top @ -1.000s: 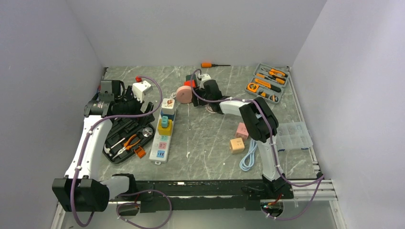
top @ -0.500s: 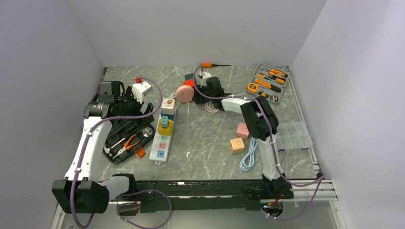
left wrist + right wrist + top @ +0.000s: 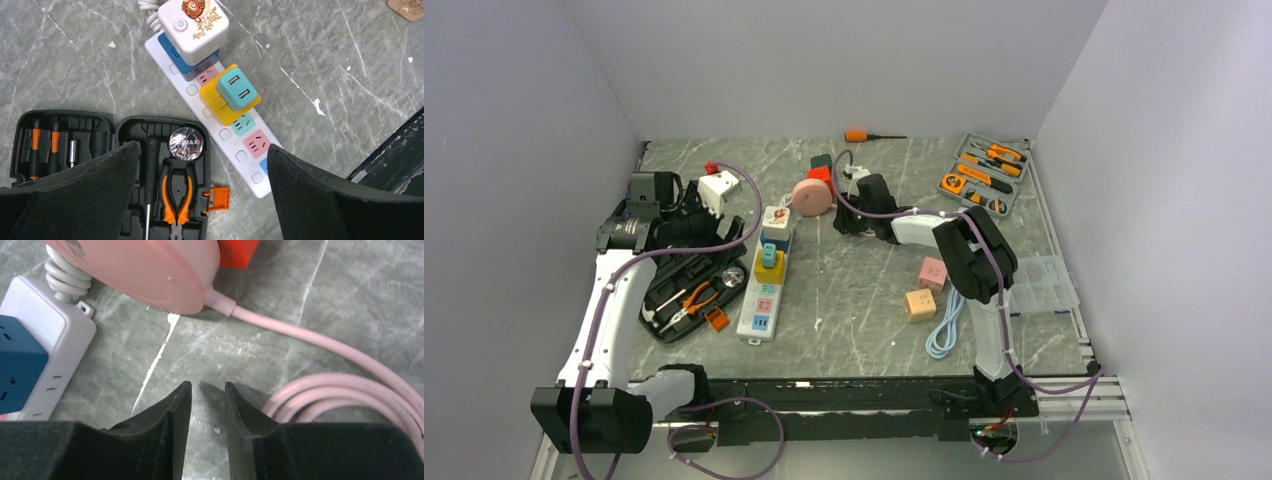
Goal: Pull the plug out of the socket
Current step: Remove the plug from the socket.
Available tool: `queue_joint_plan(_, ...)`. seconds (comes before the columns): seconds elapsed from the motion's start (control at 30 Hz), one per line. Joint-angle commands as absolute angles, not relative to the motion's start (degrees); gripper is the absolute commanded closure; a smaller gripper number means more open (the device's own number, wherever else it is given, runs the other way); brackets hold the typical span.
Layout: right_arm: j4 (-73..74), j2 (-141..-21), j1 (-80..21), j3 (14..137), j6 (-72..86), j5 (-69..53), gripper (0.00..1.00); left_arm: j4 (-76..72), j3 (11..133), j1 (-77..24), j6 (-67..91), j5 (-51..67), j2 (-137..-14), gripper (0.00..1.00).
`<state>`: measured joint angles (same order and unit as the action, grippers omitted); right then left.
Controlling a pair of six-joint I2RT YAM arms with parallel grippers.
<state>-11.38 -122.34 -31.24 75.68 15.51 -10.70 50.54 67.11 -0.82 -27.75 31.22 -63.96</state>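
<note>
A white power strip (image 3: pixel 759 302) lies left of centre. It carries a white cube plug (image 3: pixel 776 217) on a blue adapter and a teal plug (image 3: pixel 767 256) on a yellow adapter. The left wrist view shows the strip (image 3: pixel 235 156), the cube (image 3: pixel 194 22) and the teal plug (image 3: pixel 236 89). My left gripper (image 3: pixel 702 228) is wide open and empty, above the tool case just left of the strip (image 3: pixel 202 147). My right gripper (image 3: pixel 844 222) is nearly closed on nothing, low over the table right of the strip's far end (image 3: pixel 207 387).
An open black tool case (image 3: pixel 679 292) with pliers (image 3: pixel 175 195) lies left of the strip. A pink disc (image 3: pixel 810 196) with a pink cable (image 3: pixel 320 390) sits behind the right gripper. A grey tool tray (image 3: pixel 984 175), two small cubes (image 3: pixel 924 288), a blue cable (image 3: pixel 944 330) and a clear box (image 3: pixel 1042 280) lie on the right.
My right gripper has come slightly nearer, still low over the table right of the strip's far end. The left arm has barely shifted.
</note>
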Motion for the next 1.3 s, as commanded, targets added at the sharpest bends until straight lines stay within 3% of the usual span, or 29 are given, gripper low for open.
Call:
queue_joint_plan(0.0, -7.1, -117.8, -31.6, 73.1, 17.1, -5.2, 0.68, 50.8, 69.1, -0.5, -26.8, 33.0, -62.1, 0.01)
queue_joint_plan(0.17, -12.5, -108.4, -31.5, 64.5, 18.4, -3.1, 0.59, 50.5, 68.0, -0.6, -27.1, 33.0, -60.9, 0.01)
queue_joint_plan(0.4, -11.9, -103.5, -31.4, 62.7, 18.4, 0.0, 0.45, 50.8, 68.5, -0.6, -26.7, 33.9, -61.2, 0.01)
queue_joint_plan(0.63, -5.7, -109.8, -31.4, 67.9, 17.8, 7.3, 0.50, 46.1, 68.6, -0.6, -26.6, 34.5, -61.4, 0.01)
queue_joint_plan(0.93, -2.0, -112.8, -33.0, 68.5, 17.6, 12.6, 0.52, 51.0, 69.2, -0.6, -26.4, 34.6, -61.7, 0.01)
queue_joint_plan(1.27, 2.8, -110.4, -35.6, 61.9, 21.1, 10.3, 0.67, 50.3, 69.8, -0.5, -25.1, 35.9, -61.9, 0.01)
